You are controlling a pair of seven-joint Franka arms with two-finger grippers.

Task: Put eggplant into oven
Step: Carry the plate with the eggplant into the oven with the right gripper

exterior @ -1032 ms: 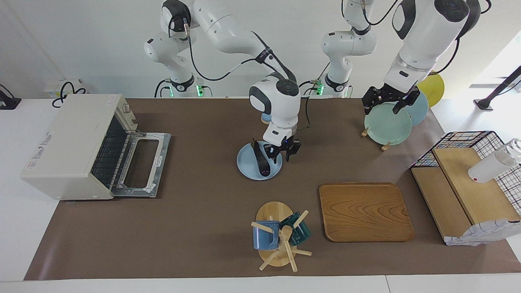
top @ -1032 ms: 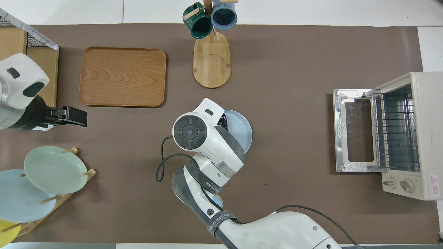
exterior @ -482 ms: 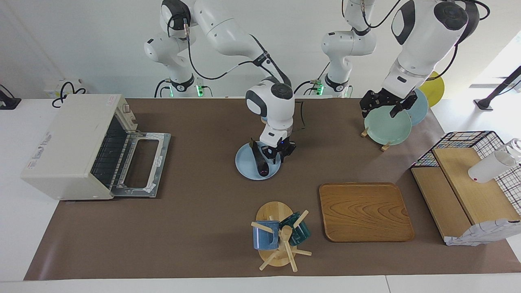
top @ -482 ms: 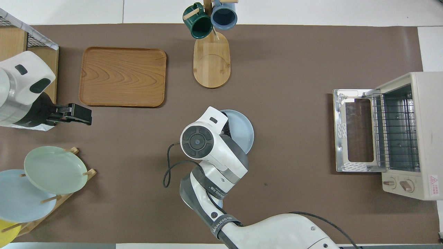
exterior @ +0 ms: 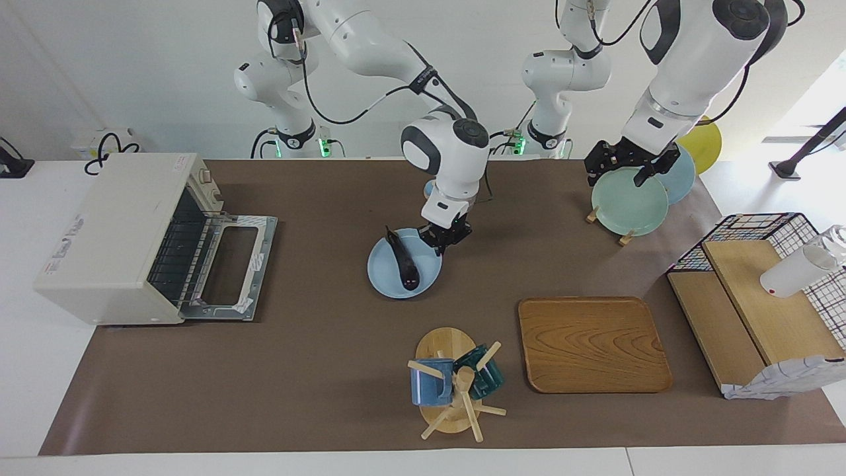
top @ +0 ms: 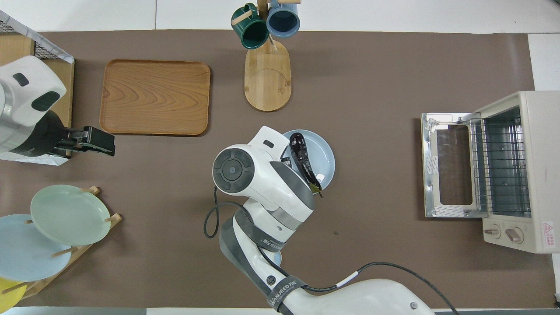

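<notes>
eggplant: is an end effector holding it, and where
No; eggplant lies loose on the blue plate. Right end effector seems to pinch the plate's rim; left end effector holds nothing.

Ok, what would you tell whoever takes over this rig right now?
Right pincer: shut at the rim of the round pale blue plate, not on the eggplant.
Left pincer: open, waiting in the air beside the pale green plate in its rack.
Slim dark purple eggplant: lying on the blue plate.
Cream-white toaster oven: door open, nothing on its rack.
Done: plate's rim gripped. Left: grasp the eggplant, place it in the oven.
</notes>
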